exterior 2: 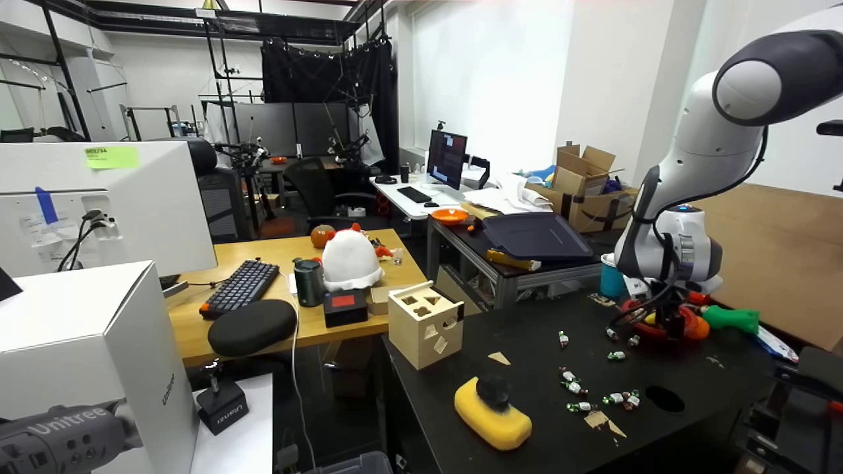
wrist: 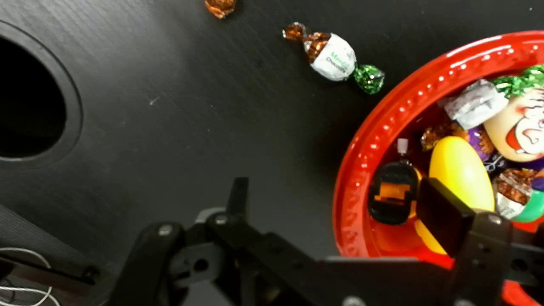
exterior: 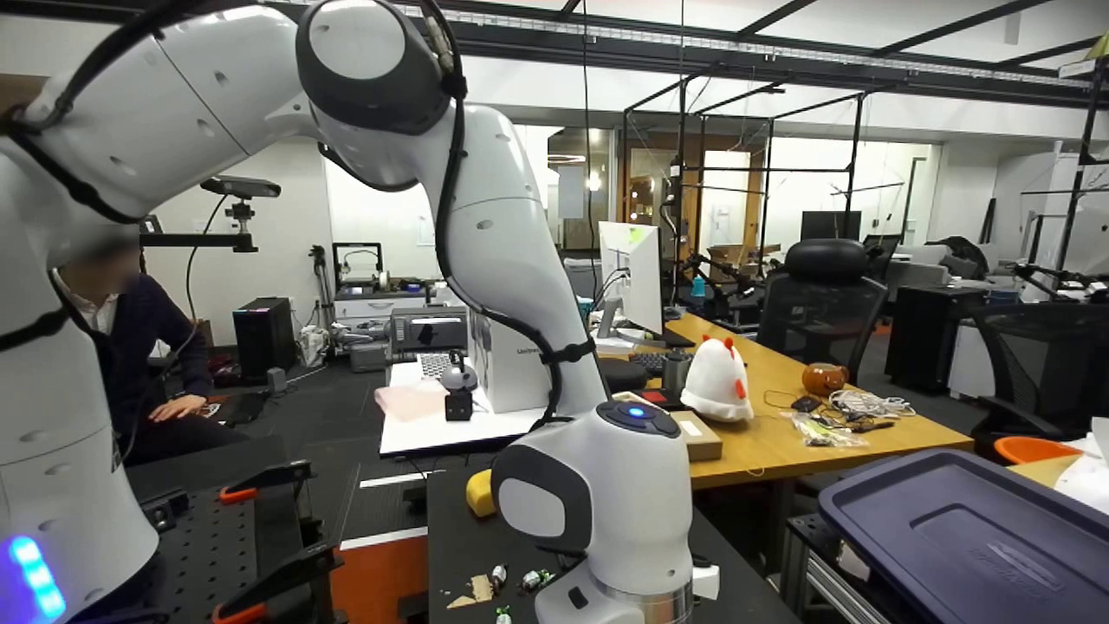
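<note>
Going left to right in an exterior view: pale wooden cube box with cut-out shapes is standing at the edge of the black table; rounded yellow block with a black top is lying closer to the camera. Small candies in white, brown and green wrappers are lying scattered, torn tan scraps sitting beside some. Teal cup is standing farther right.

In the wrist view, round black hole is showing far left. Next, end effector is hanging with jaws spread wide apart, one finger over the table, the other over the round red plastic bowl; whether it is touching anything, can't tell. Single twist-wrapped candy is lying just outside the rim. Inside, bowl is holding a black-and-orange piece, a yellow egg-shaped piece, silver-wrapped candy and a cream cartoon face with green tinsel hair.
</note>
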Motion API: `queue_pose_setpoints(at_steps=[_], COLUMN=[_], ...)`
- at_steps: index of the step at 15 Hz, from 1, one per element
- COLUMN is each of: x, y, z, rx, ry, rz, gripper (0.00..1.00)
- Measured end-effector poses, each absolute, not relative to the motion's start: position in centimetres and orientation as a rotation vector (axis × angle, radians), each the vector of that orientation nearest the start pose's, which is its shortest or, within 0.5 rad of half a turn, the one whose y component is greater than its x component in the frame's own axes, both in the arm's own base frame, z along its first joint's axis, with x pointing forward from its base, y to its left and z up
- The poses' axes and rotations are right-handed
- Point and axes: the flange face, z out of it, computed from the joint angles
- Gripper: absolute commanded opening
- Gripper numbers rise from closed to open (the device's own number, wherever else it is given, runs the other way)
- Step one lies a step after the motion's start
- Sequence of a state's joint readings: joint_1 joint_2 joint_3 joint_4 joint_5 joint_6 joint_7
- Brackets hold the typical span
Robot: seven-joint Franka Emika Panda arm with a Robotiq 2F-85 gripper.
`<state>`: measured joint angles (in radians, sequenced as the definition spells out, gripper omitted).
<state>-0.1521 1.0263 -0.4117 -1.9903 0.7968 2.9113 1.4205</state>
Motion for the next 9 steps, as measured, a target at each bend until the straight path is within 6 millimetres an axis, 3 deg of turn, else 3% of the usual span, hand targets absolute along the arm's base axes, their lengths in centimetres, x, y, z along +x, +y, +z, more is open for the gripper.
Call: queue_pose_setpoints(at_steps=[9], x=[43.1], y=[-35.1], z=[-0.8], rx=[-0.870], ry=[3.107], rz=[-0.291], gripper=[1.00])
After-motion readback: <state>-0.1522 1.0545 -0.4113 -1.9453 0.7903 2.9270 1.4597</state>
